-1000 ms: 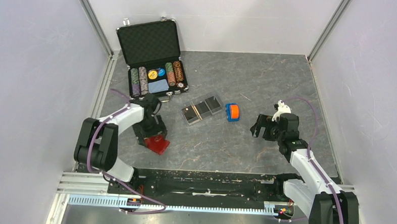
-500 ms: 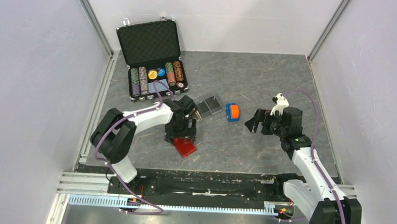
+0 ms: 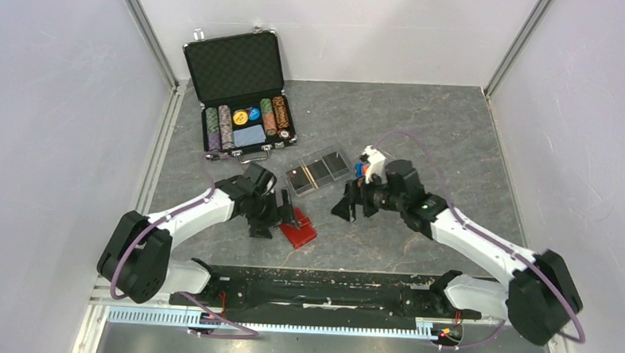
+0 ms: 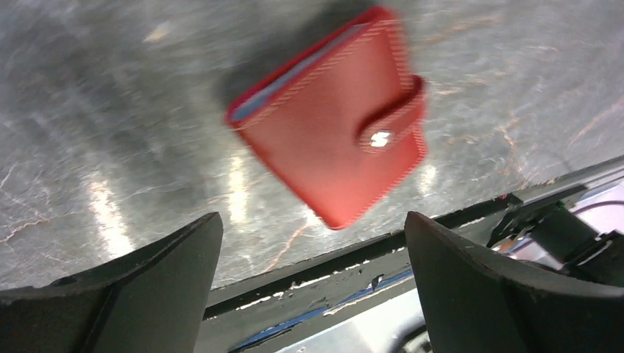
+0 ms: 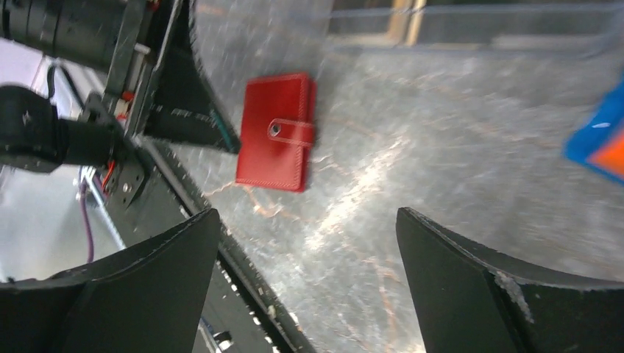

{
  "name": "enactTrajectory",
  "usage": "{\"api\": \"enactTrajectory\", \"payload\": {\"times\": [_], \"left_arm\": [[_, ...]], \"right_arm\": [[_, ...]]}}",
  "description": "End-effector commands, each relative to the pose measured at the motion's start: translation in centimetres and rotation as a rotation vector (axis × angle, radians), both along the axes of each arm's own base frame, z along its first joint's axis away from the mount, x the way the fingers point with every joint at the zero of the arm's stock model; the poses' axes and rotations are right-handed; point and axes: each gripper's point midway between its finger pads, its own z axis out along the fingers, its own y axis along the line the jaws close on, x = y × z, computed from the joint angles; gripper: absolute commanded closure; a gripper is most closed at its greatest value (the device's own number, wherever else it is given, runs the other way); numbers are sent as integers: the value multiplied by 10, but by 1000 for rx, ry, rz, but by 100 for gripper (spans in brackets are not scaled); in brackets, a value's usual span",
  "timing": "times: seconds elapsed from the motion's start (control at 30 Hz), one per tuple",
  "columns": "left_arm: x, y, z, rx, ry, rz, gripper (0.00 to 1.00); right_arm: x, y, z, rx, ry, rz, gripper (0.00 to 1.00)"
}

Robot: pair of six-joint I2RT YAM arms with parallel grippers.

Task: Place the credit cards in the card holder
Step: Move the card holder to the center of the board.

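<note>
Top external: card holder (image 3: 319, 170) sat mid-counter (image 3: 423, 126). Of the credit cards (image 3: 298, 178) I saw only what looked like one orange-gold face, in the holder's 8 o'clock compartment. My guess is the rest were inside the red wallet (image 3: 299, 230) at the holder's 6 o'clock.

Left tool (image 3: 275, 219) was wide and empty at the wallet's 9 o'clock. Right tool (image 3: 348, 203) was wide and empty at its 2 o'clock.

Step as I read it: open the wallet. Pin the body flat with one tool, catch the snap tab (image 4: 394, 121) at its free end with the other, and peel up without dragging.

Versus a second ago, the wallet had shifted toward 3 o'clock, the left tool had moved clear of it, and the right arm had swung in from 3 o'clock.
</note>
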Motion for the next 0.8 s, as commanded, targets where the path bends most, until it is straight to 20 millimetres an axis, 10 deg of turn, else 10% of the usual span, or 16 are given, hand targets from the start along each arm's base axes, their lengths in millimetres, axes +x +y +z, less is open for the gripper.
{"api": "enactTrajectory", "payload": {"times": [0.0, 0.33, 0.77], "left_arm": [[-7, -2, -9, -167, 84, 134, 0], [-5, 9, -32, -183, 86, 256, 16], [4, 7, -40, -196, 42, 252, 30]], "right_arm": [[-6, 41, -4, 16, 8, 64, 11], [-24, 70, -94, -126, 176, 103, 35], [-55, 121, -96, 143, 288, 210, 61]]}}
